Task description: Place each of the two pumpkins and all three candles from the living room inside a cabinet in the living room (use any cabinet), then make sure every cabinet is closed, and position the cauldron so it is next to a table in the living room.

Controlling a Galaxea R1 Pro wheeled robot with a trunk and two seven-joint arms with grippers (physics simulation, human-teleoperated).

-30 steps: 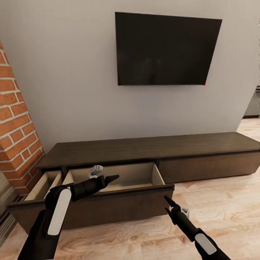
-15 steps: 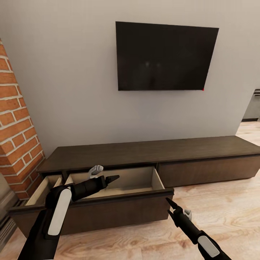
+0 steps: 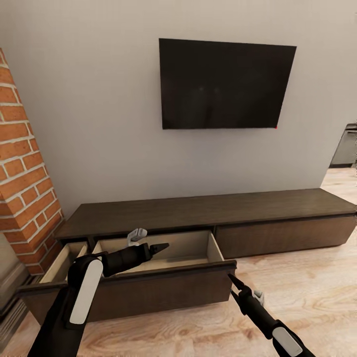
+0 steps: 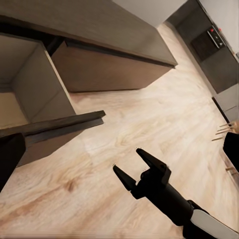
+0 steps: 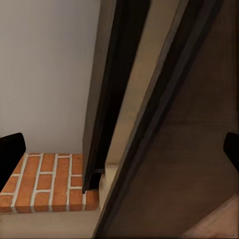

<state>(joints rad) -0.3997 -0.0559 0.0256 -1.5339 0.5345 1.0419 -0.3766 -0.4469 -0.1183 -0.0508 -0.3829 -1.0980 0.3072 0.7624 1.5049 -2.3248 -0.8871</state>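
Note:
The long dark-brown cabinet (image 3: 198, 208) runs along the grey wall with two drawers pulled out. The wide drawer (image 3: 163, 285) shows a bare beige inside, and a narrow drawer (image 3: 62, 258) is open at the far left. My left gripper (image 3: 161, 246) hovers over the wide drawer, open and holding nothing. My right gripper (image 3: 232, 285) is open and empty just off that drawer's front right corner; it shows again, open above the floor (image 4: 130, 164), in the left wrist view. The pumpkins, candles, cauldron and table are out of view.
A black TV (image 3: 225, 84) hangs on the wall above the cabinet. A brick column (image 3: 25, 173) stands at the left, close to the narrow drawer. Light wooden floor (image 3: 307, 292) stretches to the right, toward a dark appliance (image 3: 347, 146).
The whole picture has shifted: the camera has drawn back a little from the cabinet. Both drawers are still open, and both grippers stay open and empty in much the same pose.

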